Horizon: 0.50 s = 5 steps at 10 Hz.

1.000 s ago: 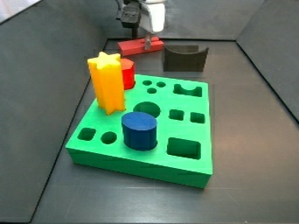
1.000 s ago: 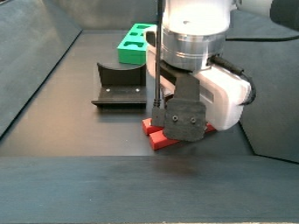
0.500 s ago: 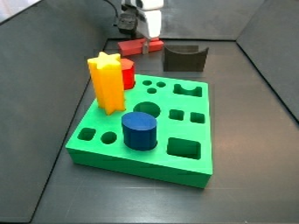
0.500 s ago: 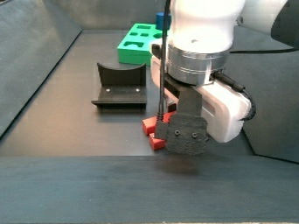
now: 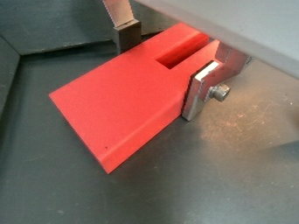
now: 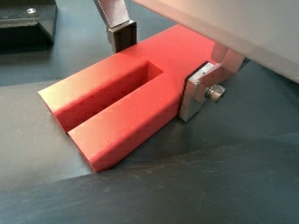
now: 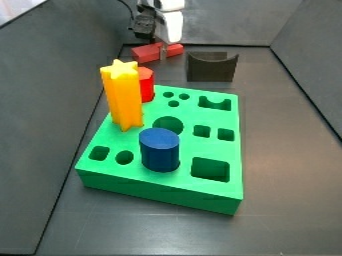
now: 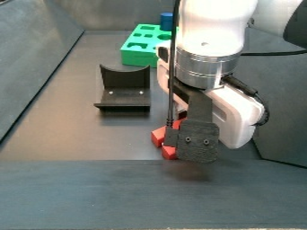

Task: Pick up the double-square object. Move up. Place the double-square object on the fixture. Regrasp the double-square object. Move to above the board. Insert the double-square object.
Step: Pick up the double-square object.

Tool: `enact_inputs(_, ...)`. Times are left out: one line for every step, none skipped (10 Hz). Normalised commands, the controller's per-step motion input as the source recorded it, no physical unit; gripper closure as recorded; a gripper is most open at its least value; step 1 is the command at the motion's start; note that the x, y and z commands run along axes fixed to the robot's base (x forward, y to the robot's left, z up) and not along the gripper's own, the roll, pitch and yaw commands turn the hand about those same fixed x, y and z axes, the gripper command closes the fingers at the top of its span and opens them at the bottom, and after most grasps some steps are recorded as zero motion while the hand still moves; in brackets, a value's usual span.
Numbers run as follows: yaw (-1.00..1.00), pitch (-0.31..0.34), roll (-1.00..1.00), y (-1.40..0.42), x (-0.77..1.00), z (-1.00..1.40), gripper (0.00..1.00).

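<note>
The double-square object point(image 5: 122, 101) is a red block with a notch in its end, and it sits between my gripper's point(image 5: 163, 61) silver fingers point(image 5: 205, 86) in both wrist views. The gripper point(image 6: 162, 61) is shut across the block's point(image 6: 111, 109) middle. In a side view the gripper point(image 7: 159, 38) holds the block point(image 7: 159, 50) on the floor at the back, left of the dark fixture point(image 7: 210, 66). The green board point(image 7: 174, 150) lies nearer. From the opposite side, the block point(image 8: 163, 140) peeks out beside the gripper body, in front of the fixture point(image 8: 124, 85) and the board point(image 8: 142, 43).
On the board stand a tall yellow star prism point(image 7: 122, 95), a red hexagonal prism point(image 7: 144, 82) behind it and a blue cylinder point(image 7: 162, 148). Dark walls enclose the floor on both sides. A corner of the fixture point(image 6: 24, 22) shows in a wrist view.
The gripper has come down a little and closed on the red block, and the block is still on the floor. Nothing on the board has moved.
</note>
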Motion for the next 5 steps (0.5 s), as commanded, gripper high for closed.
enact_inputs(0.00,0.000,0.00,0.00,0.00,0.00,1.00)
enact_inputs(0.00,0.000,0.00,0.00,0.00,0.00,1.00)
enact_inputs(0.00,0.000,0.00,0.00,0.00,0.00,1.00)
enact_inputs(0.00,0.000,0.00,0.00,0.00,0.00,1.00)
enact_inputs(0.00,0.000,0.00,0.00,0.00,0.00,1.00)
